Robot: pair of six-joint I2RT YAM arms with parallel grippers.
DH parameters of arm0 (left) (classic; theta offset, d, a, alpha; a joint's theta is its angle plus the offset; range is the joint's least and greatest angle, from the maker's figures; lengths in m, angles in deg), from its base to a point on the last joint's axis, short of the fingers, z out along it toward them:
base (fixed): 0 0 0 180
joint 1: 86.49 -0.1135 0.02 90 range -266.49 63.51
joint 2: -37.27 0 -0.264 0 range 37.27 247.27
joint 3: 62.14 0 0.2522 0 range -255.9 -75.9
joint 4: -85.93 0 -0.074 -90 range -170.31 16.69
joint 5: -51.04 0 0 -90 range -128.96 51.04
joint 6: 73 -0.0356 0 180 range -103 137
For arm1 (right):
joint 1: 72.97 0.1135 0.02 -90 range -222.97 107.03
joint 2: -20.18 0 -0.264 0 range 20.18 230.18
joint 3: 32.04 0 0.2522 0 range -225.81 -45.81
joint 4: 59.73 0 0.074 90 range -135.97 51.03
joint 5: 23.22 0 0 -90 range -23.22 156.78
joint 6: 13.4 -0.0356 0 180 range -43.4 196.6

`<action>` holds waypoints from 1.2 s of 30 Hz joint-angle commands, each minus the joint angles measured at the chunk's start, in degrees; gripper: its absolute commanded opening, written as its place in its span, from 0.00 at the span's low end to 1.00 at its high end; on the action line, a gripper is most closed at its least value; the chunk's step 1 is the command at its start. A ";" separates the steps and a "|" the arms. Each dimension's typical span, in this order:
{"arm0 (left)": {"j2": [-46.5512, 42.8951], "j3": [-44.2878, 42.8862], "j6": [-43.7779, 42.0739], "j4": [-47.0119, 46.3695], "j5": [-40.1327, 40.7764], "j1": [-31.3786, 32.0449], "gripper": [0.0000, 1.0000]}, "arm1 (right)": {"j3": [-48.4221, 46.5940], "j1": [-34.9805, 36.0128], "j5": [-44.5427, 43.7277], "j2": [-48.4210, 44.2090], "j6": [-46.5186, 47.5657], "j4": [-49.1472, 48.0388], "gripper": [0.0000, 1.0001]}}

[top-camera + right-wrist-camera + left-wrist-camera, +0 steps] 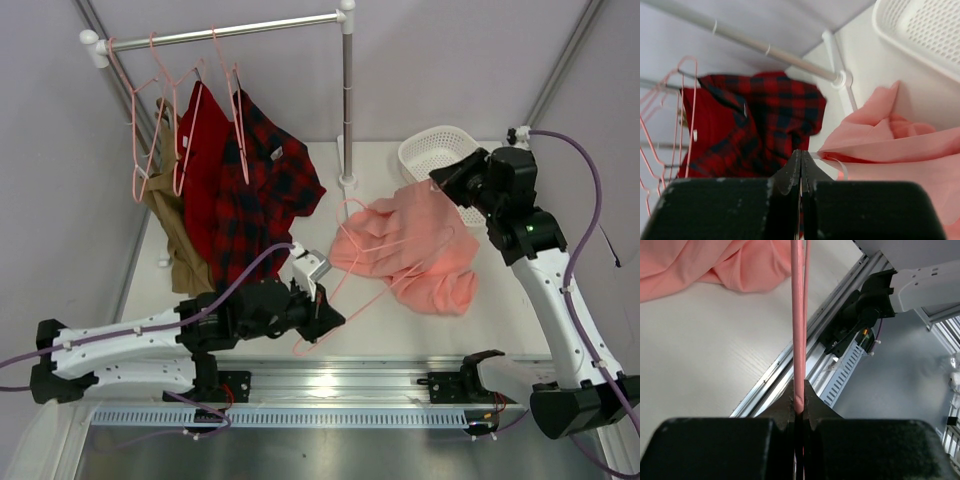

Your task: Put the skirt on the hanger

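The salmon-pink skirt (420, 250) lies crumpled on the white table right of centre, and its top corner rises toward my right gripper (441, 181). In the right wrist view that gripper (801, 155) is shut, with the skirt's edge (900, 145) and a white ribbon loop drawn to its tips. A pale-pink wire hanger (300, 348) is held slanted above the table with its upper part over the skirt. My left gripper (330, 318) is shut on its lower corner. The left wrist view shows the wire (798, 315) pinched between the jaws (798, 390), with the skirt (715, 265) beyond.
A white rail (250, 30) at the back left carries spare pink hangers (150, 120), a red garment (200, 150), a red-and-black plaid shirt (265, 190) and a tan garment (185, 245). Its post (347, 110) stands mid-table. A white basket (435, 150) sits behind the right gripper.
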 commanded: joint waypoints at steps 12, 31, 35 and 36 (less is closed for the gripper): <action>8.61 0.60 3.88 -19.11 23.69 12.64 0.00 | -1.29 7.80 7.85 -5.63 11.16 -5.84 0.00; 11.34 -2.12 11.97 -17.18 43.47 20.73 0.00 | 4.34 12.82 -22.12 -10.29 4.40 -3.11 0.00; 11.51 -2.47 12.58 -16.13 45.58 21.44 0.00 | 4.16 12.74 -22.66 -9.50 3.61 -4.16 0.00; 11.43 -2.39 12.76 -15.87 45.58 21.44 0.00 | 4.16 12.74 -23.01 -9.41 3.34 -4.42 0.00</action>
